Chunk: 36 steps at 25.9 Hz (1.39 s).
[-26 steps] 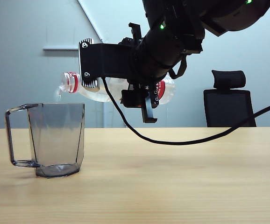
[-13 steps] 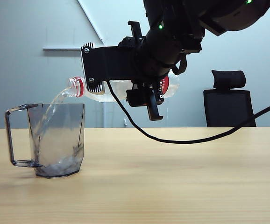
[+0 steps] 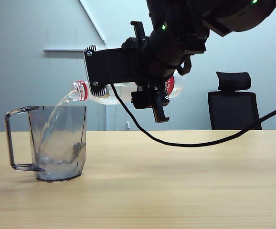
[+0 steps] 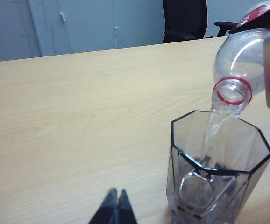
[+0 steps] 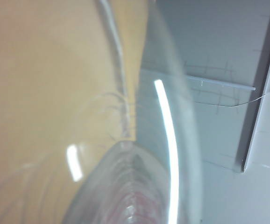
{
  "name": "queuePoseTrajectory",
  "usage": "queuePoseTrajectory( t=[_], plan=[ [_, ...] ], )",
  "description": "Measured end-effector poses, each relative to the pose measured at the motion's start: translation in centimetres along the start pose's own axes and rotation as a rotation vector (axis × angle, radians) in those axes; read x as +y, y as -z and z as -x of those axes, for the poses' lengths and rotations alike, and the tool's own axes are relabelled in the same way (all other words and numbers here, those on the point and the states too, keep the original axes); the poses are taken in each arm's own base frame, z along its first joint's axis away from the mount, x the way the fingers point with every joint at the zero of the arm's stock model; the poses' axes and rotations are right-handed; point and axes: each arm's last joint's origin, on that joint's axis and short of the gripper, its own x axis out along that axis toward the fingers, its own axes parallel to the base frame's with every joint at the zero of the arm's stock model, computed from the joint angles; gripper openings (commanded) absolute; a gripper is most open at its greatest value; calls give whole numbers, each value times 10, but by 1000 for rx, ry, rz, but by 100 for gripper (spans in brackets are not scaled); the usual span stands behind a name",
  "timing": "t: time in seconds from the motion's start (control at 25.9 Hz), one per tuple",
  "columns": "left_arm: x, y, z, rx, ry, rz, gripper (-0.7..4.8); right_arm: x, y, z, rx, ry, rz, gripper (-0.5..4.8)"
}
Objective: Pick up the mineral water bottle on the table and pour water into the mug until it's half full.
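**Operator:** Two grippers on this rig. Report each.

**Inspector:** Right gripper (image 3: 111,71): raised above the table (image 3: 176,181), clamped around the body of the mineral water bottle (image 3: 104,94). The bottle lies nearly level, tipped slightly mouth-down, with its red neck ring toward the mug (image 3: 57,143). In the right wrist view, clear bottle plastic (image 5: 139,182) fills the frame at close range. Left gripper (image 4: 115,205): raised above the tabletop, off to the side of the mug, fingertips pressed together with nothing between them.

**Operator:** Position of the bottle mouth relative to the mug?

**Inspector:** Above the rim, inside the opening's outline and not touching it. In the left wrist view the open mouth of the bottle (image 4: 232,91) sits over the far edge of the mug (image 4: 219,163).

**Operator:** Flow status?

**Inspector:** Water (image 3: 57,109) runs from the mouth in a curved stream into the mug. A shallow layer covers the mug's base; the level is well below halfway.

**Operator:** Mug position?

**Inspector:** Upright on the table, at the left of the exterior view, handle pointing away from the bottle.

**Operator:** Other items?

**Inspector:** A black cable (image 3: 200,143) hangs from the right arm, dipping close to the tabletop. A black office chair (image 3: 233,107) stands behind the table.
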Motion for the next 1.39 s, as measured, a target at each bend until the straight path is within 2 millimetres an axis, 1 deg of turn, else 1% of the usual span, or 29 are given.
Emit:
queuePoseTrajectory(
  t=[1.0,1.12,1.39],
  plan=[
    [0,0,0,0,0,0,-2,-2,0,0,1,10,0,251],
    [0,0,0,0,0,0,-2,-2,0,0,0,10,-29,251],
    [0,0,0,0,0,0,-2,-1,-10,5,-25,6,-70,251]
  ],
)
